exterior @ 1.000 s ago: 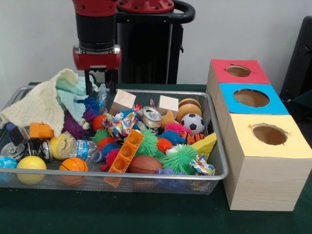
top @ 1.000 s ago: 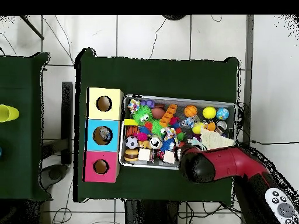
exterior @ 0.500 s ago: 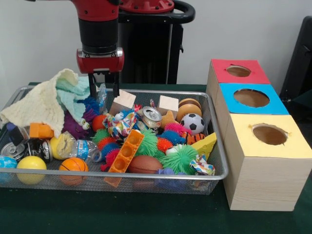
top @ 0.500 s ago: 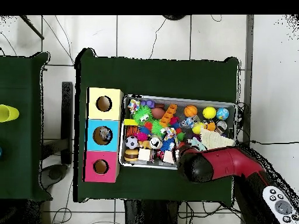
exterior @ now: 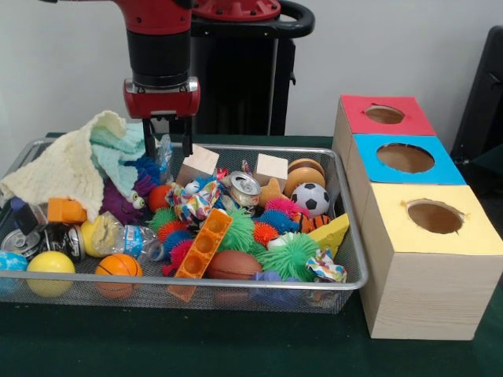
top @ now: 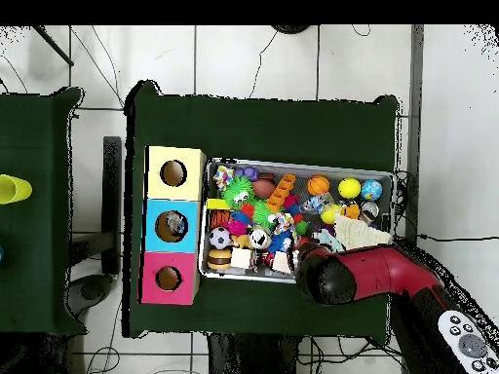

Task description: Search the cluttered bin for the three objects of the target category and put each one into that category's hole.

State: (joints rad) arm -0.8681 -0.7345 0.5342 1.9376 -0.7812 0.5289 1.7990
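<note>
Hanging over the far rim of the wire-mesh bin [exterior: 346, 279], the pincer [exterior: 167, 141] has its two dark fingers parted around the top of a clear plastic bottle [exterior: 164, 155] that stands tilted among the clutter; whether they press on it cannot be told. Just beside the pincer on the camera's left lies a crumpled, fuzzy cloth [exterior: 71, 165] of cream and mint, draped over the bin's corner. Nearer the camera from the pincer lies a second water bottle [exterior: 130, 239], thin, crinkled and blue-labelled, on its side beside an orange basketball [exterior: 118, 265] and a yellow ball [exterior: 50, 263]. To the pincer's right in the front view sit a silver can [exterior: 244, 187], a small soccer ball [exterior: 312, 199], spiky rubber balls [exterior: 292, 255] in green, and an orange perforated block [exterior: 204, 243]. Well apart from the pincer, past the bin's end, three pale wooden boxes stand in a row on the green bench [exterior: 196, 345]; each, the farthest red-topped, carries a round hole [exterior: 384, 115].
</note>
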